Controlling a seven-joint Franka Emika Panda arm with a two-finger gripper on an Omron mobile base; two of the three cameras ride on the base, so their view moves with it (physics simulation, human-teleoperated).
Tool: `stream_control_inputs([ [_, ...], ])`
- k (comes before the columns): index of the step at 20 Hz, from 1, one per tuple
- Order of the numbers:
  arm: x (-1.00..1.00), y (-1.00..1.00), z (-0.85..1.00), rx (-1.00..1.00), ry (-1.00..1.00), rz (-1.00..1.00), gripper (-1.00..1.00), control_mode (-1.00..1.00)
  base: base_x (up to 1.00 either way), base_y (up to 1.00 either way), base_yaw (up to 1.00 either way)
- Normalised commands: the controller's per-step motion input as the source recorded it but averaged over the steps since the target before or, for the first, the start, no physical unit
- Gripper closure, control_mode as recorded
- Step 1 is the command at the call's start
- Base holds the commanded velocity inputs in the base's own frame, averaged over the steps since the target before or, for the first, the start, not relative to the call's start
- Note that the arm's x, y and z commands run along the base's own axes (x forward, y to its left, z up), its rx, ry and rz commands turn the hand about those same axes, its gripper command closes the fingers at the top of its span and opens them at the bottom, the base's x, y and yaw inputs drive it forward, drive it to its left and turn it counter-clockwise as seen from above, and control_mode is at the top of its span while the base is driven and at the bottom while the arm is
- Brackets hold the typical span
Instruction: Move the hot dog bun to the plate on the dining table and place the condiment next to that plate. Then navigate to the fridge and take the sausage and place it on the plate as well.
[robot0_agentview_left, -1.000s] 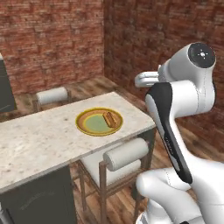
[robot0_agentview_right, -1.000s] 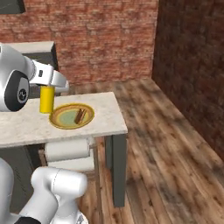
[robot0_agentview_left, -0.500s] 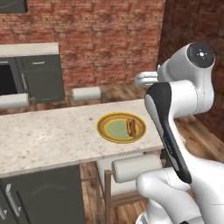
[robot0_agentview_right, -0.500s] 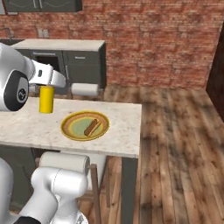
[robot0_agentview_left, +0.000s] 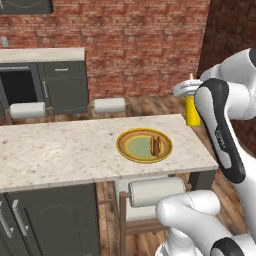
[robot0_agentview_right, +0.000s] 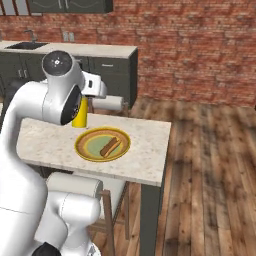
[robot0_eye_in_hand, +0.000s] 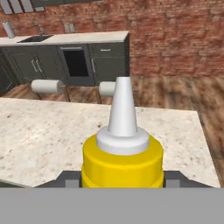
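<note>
A pale speckled stone dining table (robot0_agentview_left: 60, 150) is standing on a wood plank floor (robot0_agentview_right: 210, 165) before red brick walls (robot0_agentview_left: 135, 45), with dark grey kitchen cabinets (robot0_agentview_left: 65, 90) and a light countertop (robot0_eye_in_hand: 65, 39) running along the far wall. A round yellow-rimmed plate with a green centre (robot0_agentview_left: 131, 147) is resting near the table's end, and a brown hot dog bun (robot0_agentview_left: 156, 145) is lying on it. White cushioned stools (robot0_agentview_left: 109, 105) are sitting at the far side of the table and another (robot0_agentview_left: 155, 192) at the near side. I am holding a yellow squeeze condiment bottle with a white cone nozzle (robot0_eye_in_hand: 122, 153) above the table, my gripper (robot0_eye_in_hand: 122, 183) clenched around its body. From the right base camera the bottle (robot0_agentview_right: 80, 114) is hanging just behind the plate (robot0_agentview_right: 85, 145), partly hidden by my white arm; from the left it is showing beyond the table's end.
</note>
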Motion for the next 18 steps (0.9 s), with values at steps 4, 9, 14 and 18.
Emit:
stream_control_inputs([
  [4,0.54,-0.91,-0.63,0.01,-0.04,0.3,1.0,-1.0,0.0,0.0,0.0],
  [9,0.28,-0.79,-0.73,0.05,-0.11,0.34,1.0,-1.0,0.0,0.0,0.0],
  [14,0.02,-0.44,-0.65,0.1,-0.14,0.31,1.0,-1.0,0.0,0.0,0.0],
  [18,0.0,-0.03,-0.45,0.08,-0.08,0.2,1.0,-1.0,0.0,0.0,0.0],
])
